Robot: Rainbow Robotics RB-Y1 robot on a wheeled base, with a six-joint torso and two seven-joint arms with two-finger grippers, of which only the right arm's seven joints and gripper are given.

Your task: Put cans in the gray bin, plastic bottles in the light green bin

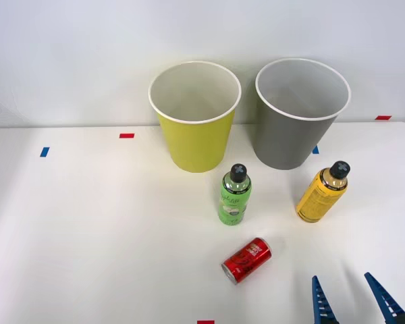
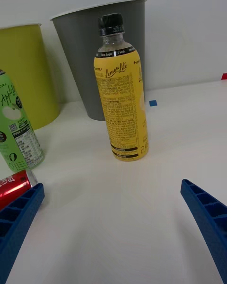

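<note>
Here my right gripper gapes wide, holding nothing, near the standing yellow-orange plastic bottle and the toppled red can.

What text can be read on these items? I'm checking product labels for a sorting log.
"Lemon Lite": yellow bottle, wrist view.
"Apple", partly cut off: green bottle, wrist view.
Both bottles' fine print is too small to read.
The red can has white lettering, too small to read.
The bins have no text.

White table, red tape marks, blue tape marks, pale wall
</note>
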